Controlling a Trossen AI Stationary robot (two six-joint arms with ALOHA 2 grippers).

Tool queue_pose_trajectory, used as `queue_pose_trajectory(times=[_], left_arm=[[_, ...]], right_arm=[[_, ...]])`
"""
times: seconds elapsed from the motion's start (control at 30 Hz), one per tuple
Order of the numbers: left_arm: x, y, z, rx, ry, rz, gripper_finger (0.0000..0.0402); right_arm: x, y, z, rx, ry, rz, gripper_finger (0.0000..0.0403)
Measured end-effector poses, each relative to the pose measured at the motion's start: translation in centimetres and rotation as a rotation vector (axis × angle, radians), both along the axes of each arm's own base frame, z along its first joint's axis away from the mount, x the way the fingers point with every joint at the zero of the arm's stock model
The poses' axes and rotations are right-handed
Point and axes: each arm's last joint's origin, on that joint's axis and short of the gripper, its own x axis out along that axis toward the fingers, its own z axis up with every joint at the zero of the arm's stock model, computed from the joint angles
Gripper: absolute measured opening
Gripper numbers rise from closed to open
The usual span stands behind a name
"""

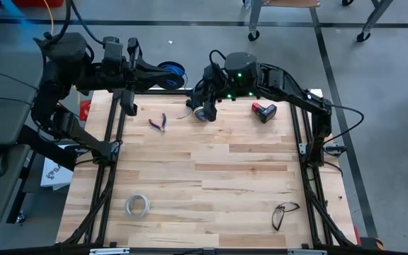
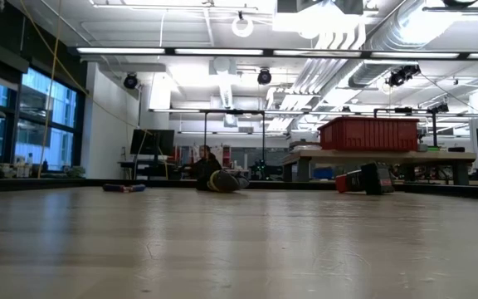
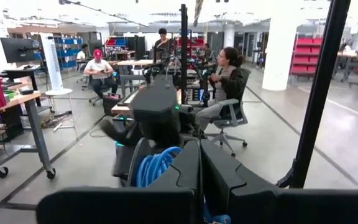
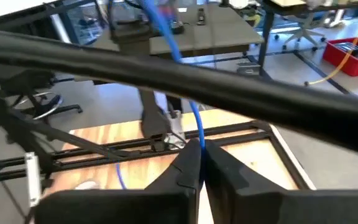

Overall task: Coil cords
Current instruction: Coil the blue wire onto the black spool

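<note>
The cord is a thin blue wire. A coil of it (image 1: 171,71) hangs by my left gripper (image 1: 156,71) beyond the table's far edge; it shows as blue loops (image 3: 154,167) behind my shut left fingers (image 3: 199,163). My right gripper (image 4: 199,149), raised over the far middle of the table (image 1: 205,99), is shut on a stretch of the wire (image 4: 191,109). Under it, a small dark round spool (image 1: 202,112) rests on the table, also seen in the low view (image 2: 222,181). My left gripper is shut, pointing level toward the table's right, with the blue loops (image 3: 166,158) right against its fingers; a bit of blue (image 3: 219,218) shows below them. The fingers hide the place of contact. The coil hangs clear of the table. My right gripper pinches a single strand of the wire (image 4: 199,142) between its two fingertips, pointing slightly downward toward the table's left. From the tips the strand rises away, clear of the table.
On the table lie pliers (image 1: 159,122) at the far left, a red and black block (image 1: 264,111) at the far right, a whitish ring of tape (image 1: 138,205) near the front left and glasses (image 1: 285,214) at the front right. People sit beyond (image 3: 225,74).
</note>
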Motion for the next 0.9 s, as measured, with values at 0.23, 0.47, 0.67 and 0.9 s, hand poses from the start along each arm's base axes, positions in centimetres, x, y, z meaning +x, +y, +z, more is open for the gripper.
queue_pose_trajectory(times=[0.23,0.47,0.67,0.9], left_arm=[[0.3,0.2,0.4,-0.158,-0.064,0.042,0.0001],[1.3,0.2,0.7,-0.346,-0.137,0.025,0.0001],[3.0,-0.4,1.1,-0.535,-0.238,-0.052,0.0001],[3.3,-1.5,1.9,-0.751,-0.332,-0.183,0.0001]], right_arm=[[0.5,2.9,0.9,-0.036,-0.093,0.07,0.0002],[1.1,6.2,3.4,-0.124,-0.357,0.153,0.0001],[1.9,7.8,3.6,-0.156,-0.445,0.188,0.0001],[2.5,8.4,4.1,-0.195,-0.571,0.197,0.0]])
